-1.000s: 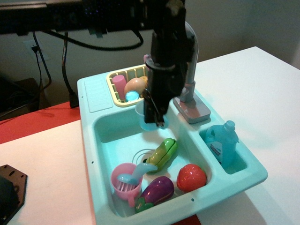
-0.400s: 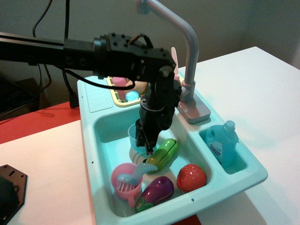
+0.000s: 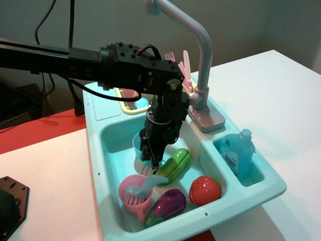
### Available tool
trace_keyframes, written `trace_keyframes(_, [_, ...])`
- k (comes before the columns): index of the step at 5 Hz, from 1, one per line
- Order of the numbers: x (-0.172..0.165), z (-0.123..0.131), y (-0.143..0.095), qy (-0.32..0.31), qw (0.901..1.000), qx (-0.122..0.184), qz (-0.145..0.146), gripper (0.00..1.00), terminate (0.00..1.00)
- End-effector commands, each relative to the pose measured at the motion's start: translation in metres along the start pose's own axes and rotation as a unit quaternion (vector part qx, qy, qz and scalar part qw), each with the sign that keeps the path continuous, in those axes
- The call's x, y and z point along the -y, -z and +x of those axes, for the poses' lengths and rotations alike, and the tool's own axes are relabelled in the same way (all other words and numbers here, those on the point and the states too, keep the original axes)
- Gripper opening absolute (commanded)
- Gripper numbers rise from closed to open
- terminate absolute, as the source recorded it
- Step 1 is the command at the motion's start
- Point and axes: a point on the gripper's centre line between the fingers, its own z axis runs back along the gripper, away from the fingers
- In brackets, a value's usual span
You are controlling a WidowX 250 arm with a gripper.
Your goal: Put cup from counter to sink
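The light-blue translucent cup (image 3: 137, 142) is low inside the mint-teal sink (image 3: 113, 131), near the basin's left-middle, above the round drain. My black gripper (image 3: 149, 156) reaches down into the basin, and its fingers are opening at the cup's right rim. The arm stretches in from the left and hides the cup's right side. The ridged mint counter ledge (image 3: 103, 103) at the back left has no cup on it.
In the basin lie a pink slotted cup with a blue spoon (image 3: 134, 193), a green-yellow vegetable (image 3: 175, 163), a purple eggplant (image 3: 168, 203) and a red tomato (image 3: 204, 190). A blue soap bottle (image 3: 238, 153) stands at right. The grey faucet (image 3: 200, 45) and the yellow rack (image 3: 126, 109) stand behind.
My gripper has come down from above the basin's back wall into the sink, carrying the cup forward, down and slightly left.
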Motion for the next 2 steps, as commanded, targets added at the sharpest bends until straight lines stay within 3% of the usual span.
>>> trace_keyframes(1, [-0.009,-0.020,-0.042,-0.013,0.9995,0.029,0.004,1.00,0.00])
trace_keyframes(2, [-0.018,-0.039,-0.081,-0.023,0.9977,0.063,-0.011,1.00,1.00])
